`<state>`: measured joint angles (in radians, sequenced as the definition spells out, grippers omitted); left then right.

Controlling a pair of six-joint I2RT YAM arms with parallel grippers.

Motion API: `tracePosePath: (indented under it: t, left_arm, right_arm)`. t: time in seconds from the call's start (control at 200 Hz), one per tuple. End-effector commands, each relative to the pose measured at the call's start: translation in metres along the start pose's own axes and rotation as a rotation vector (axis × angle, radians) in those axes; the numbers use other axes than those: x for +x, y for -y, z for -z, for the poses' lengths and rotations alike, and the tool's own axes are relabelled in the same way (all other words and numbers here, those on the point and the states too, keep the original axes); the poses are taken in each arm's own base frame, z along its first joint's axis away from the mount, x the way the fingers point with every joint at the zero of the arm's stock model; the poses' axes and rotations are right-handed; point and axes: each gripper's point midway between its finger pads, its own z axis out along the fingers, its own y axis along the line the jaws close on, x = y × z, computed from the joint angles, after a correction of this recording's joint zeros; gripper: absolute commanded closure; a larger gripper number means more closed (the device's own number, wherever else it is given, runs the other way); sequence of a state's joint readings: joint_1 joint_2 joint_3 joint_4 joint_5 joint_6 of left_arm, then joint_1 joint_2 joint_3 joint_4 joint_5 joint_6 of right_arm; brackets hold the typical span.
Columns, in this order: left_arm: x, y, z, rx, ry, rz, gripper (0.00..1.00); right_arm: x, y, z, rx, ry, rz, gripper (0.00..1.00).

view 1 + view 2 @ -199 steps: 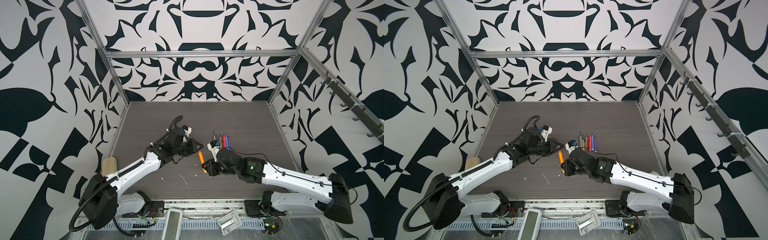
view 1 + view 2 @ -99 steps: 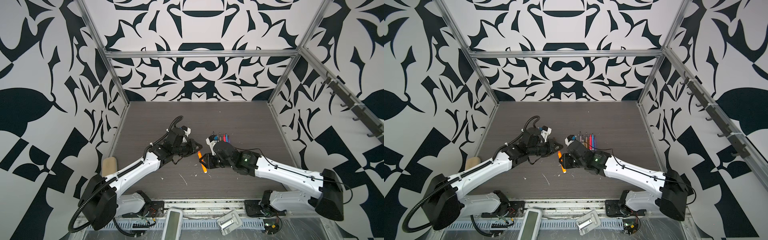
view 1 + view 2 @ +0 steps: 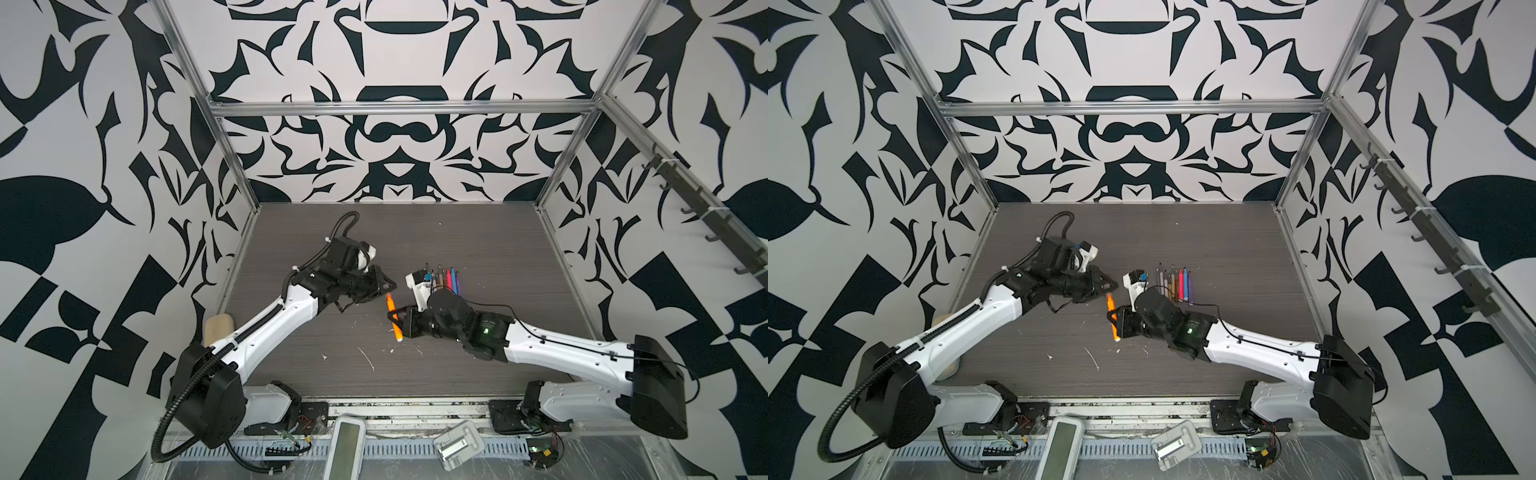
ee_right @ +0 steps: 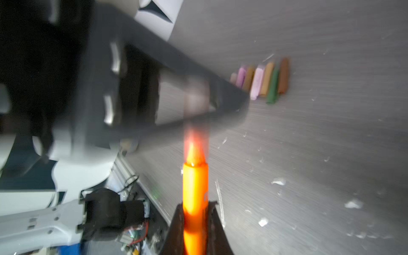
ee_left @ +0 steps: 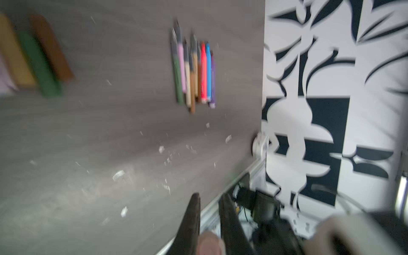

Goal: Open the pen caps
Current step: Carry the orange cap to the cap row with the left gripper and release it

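Observation:
My right gripper (image 3: 393, 318) (image 4: 196, 204) is shut on an orange pen (image 3: 392, 316) (image 4: 195, 187), held above the table; its bare tip points at the left gripper. My left gripper (image 3: 390, 286) (image 5: 209, 196) is shut on a pale pen cap (image 5: 208, 242) (image 4: 196, 99), just off that tip. A row of uncapped pens (image 3: 442, 280) (image 3: 1175, 282) (image 5: 194, 68) lies right of centre. Several loose pen caps (image 4: 265, 79) (image 5: 33, 55) lie side by side; in both top views they are hidden.
White scraps (image 3: 368, 357) litter the dark table (image 3: 478, 232) near its front. A tan sponge-like block (image 3: 218, 326) sits at the left edge beside the left arm. Patterned walls close the table in on three sides.
The right arm moved left and slightly forward, still with the orange pen. Pen and left gripper tip have shifted slightly left. The left gripper stays shut.

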<state>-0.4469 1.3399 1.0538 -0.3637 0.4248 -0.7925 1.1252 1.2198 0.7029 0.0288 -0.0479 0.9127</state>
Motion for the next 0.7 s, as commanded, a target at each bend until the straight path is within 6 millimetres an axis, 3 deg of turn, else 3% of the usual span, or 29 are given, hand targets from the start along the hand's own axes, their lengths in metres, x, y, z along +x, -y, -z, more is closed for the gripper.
tracePosePath:
  t: [0.0, 0.135, 0.34, 0.53, 0.695]
  left_arm:
    - [-0.069, -0.03, 0.039, -0.08, 0.191, -0.012, 1.0]
    - [-0.061, -0.055, 0.037, -0.155, 0.198, -0.019, 1.0]
    - [-0.041, -0.132, 0.028, -0.331, 0.145, 0.059, 1.0]
    - [-0.038, -0.182, 0.026, -0.405, 0.168, 0.129, 1.0]
    - [-0.035, -0.217, 0.022, -0.503, 0.145, 0.145, 1.0]
  right_arm:
    - [0.064, 0.033, 0.002, 0.089, -0.159, -0.053, 1.0]
    - [0.048, 0.034, 0.014, 0.107, -0.115, -0.023, 1.0]
    - [0.017, 0.081, 0.028, 0.228, -0.024, -0.026, 1.0]
    - [0.019, 0.129, 0.044, 0.375, 0.0, 0.01, 1.0]
    - [0.023, 0.145, 0.047, 0.378, 0.027, 0.0, 1.0]
